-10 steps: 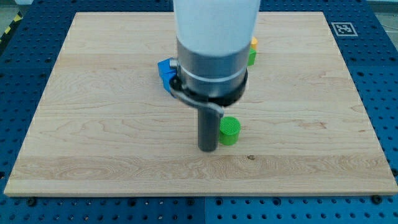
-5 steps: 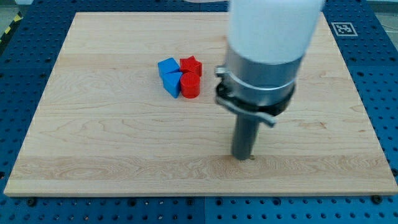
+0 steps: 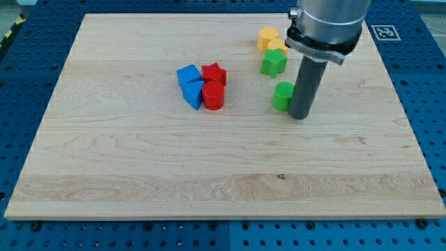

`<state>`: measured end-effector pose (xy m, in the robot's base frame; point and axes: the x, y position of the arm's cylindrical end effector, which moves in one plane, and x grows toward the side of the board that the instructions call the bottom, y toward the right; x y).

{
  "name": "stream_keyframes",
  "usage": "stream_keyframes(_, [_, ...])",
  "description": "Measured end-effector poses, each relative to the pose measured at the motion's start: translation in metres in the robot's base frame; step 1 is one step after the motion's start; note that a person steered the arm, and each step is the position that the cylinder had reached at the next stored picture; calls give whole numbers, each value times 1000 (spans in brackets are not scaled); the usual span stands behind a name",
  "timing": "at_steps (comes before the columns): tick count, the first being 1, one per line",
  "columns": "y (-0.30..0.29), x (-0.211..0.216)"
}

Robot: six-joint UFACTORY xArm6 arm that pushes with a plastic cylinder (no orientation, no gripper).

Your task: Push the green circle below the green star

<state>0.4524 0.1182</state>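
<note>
Where the wooden board (image 3: 139,160) sits on blue pegboard (image 3: 432,104), we see no claw, just my tip (image 3: 299,116). It touches the ribbed green circle (image 3: 282,96), just below the green star (image 3: 274,63).

The board (image 3: 139,160) is pale wood with a fine grain, smooth and matt. The green circle (image 3: 281,95) beside the rod's tip (image 3: 299,116) looks like matt plastic, perhaps ribbed. The rod is dark and dull; the collar (image 3: 325,28) above it has a soft metallic sheen.
</note>
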Motion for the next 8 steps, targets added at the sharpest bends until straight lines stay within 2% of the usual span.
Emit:
stream_keyframes(1, [0, -16])
stream_keyframes(3, [-17, 16])
stream_keyframes(5, [-11, -39])
stream_keyframes(8, [-6, -22])
